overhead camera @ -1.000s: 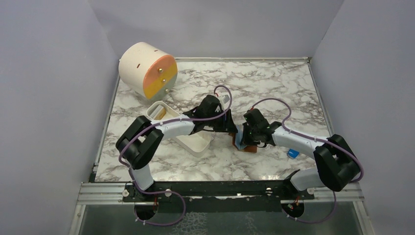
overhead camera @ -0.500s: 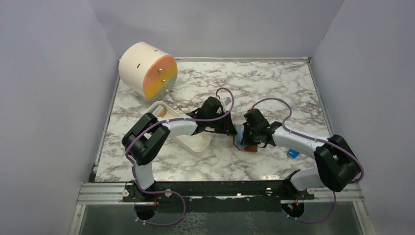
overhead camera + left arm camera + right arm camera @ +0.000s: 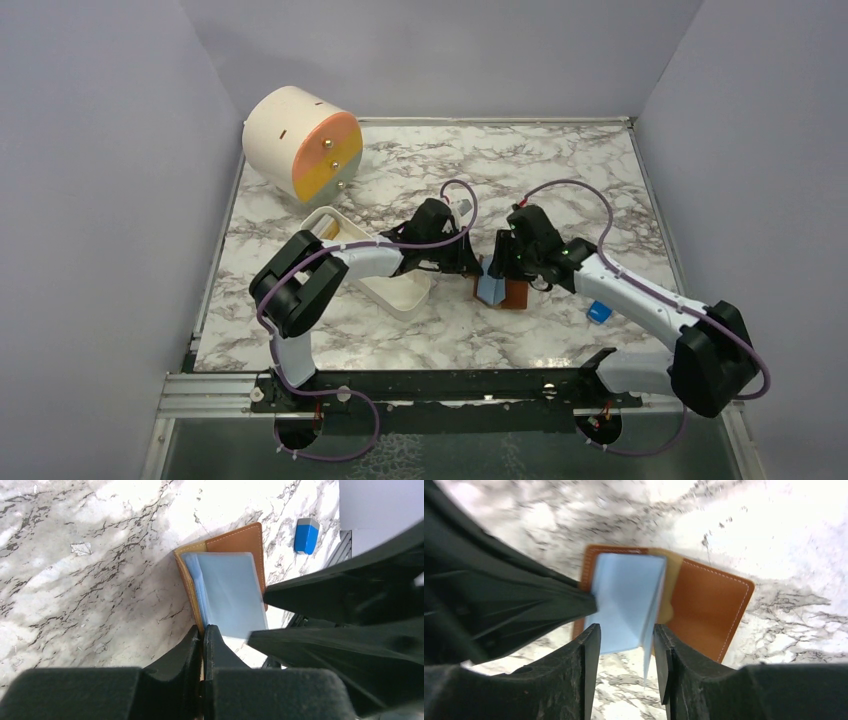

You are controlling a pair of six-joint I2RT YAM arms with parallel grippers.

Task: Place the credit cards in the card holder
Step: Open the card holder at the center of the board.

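The card holder [image 3: 512, 294] lies open on the marble between both arms, brown with pale blue pockets [image 3: 232, 592]. My left gripper [image 3: 203, 629] is shut on the tan edge of its near flap; in the top view it [image 3: 472, 265] sits at the holder's left side. My right gripper [image 3: 626, 640] is open, its fingers on either side of the raised blue pocket leaves [image 3: 626, 597], with the brown cover [image 3: 709, 607] flat behind. In the top view it [image 3: 497, 272] hangs over the holder. I cannot make out any credit card; a thin yellowish strip [image 3: 327, 233] shows in the tray's far end.
A white oblong tray [image 3: 410, 298] lies under my left forearm. A cream cylinder with an orange-yellow face [image 3: 300, 140] stands at the back left. A small blue block [image 3: 599, 312] lies right of the holder, under my right forearm; it also shows in the left wrist view [image 3: 306, 536].
My right arm has swung its elbow out and its gripper has shifted slightly away from me over the holder, showing more of the brown cover. My left arm has barely moved.
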